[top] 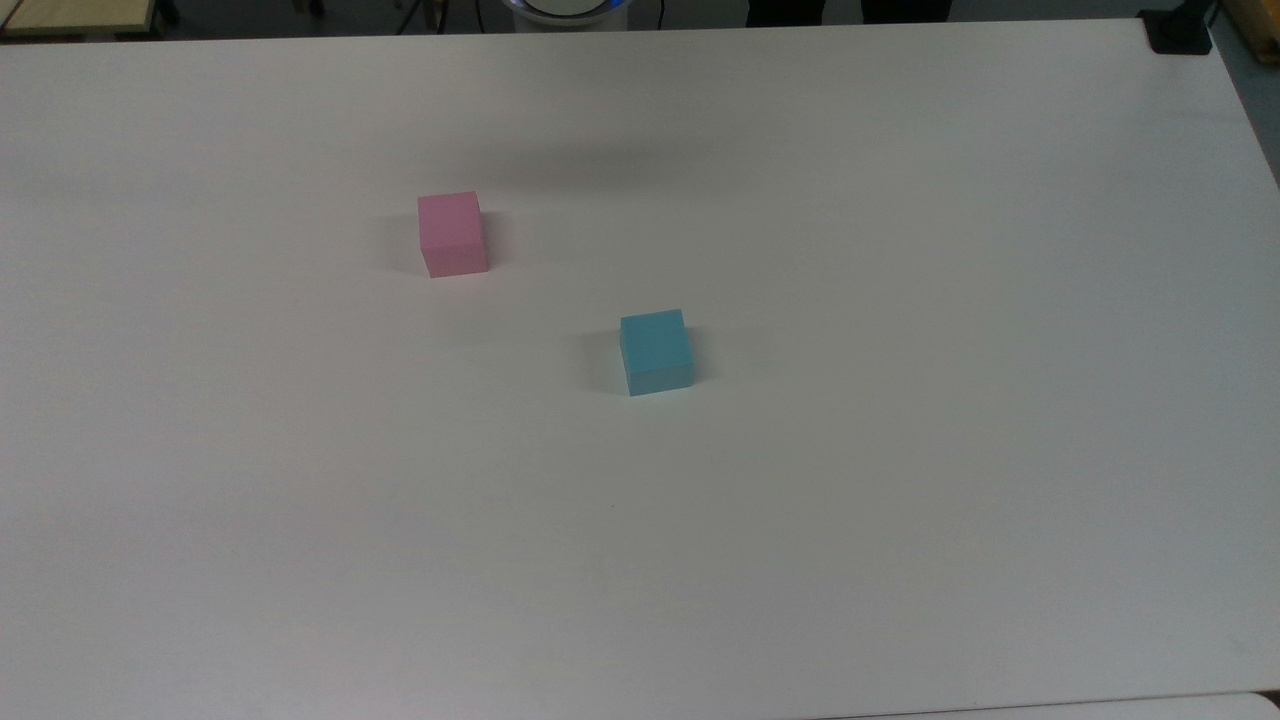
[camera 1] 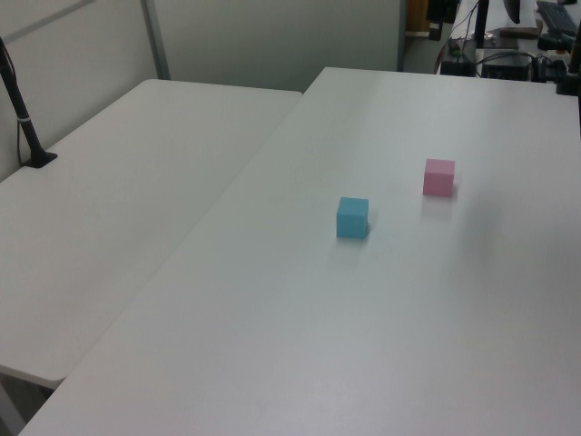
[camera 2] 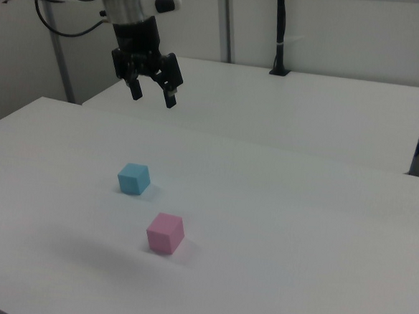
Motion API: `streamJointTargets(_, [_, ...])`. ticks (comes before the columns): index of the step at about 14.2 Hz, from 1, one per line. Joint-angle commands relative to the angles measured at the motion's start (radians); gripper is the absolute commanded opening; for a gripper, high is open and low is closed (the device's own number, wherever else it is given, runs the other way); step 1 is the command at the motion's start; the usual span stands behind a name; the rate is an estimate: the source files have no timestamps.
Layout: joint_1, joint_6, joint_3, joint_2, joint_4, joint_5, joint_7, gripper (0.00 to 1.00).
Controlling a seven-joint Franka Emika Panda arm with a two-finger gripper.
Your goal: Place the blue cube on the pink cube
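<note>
The blue cube [top: 656,352] rests on the white table near its middle, also seen as the blue cube [camera 1: 352,218] and the blue cube [camera 2: 133,178]. The pink cube [top: 452,234] stands apart from it, up and to the top view's left; it is the pink cube [camera 1: 438,177] and the pink cube [camera 2: 164,233] too. In the right view my gripper [camera 2: 153,95] hangs high above the table, beyond the blue cube, open, with nothing between its fingers.
A second white table [camera 1: 118,200] adjoins on the left view's left, with a black pole [camera 1: 23,118] on it. A black clamp [top: 1178,32] sits at the top view's far right corner. The robot base [top: 565,8] is at the far edge.
</note>
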Motion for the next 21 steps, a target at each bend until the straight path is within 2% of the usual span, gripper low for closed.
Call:
streamJointTargets(1, [0.013,-0.017,-0.001,-0.007,-0.001,-0.023,0.012,1.00])
streamJointTargets(13, [0.013,-0.020,-0.001,-0.005,0.001,-0.006,0.023,1.00])
streamJointTargets(21, [0.013,-0.064,-0.001,-0.013,-0.005,-0.023,0.015,1.00])
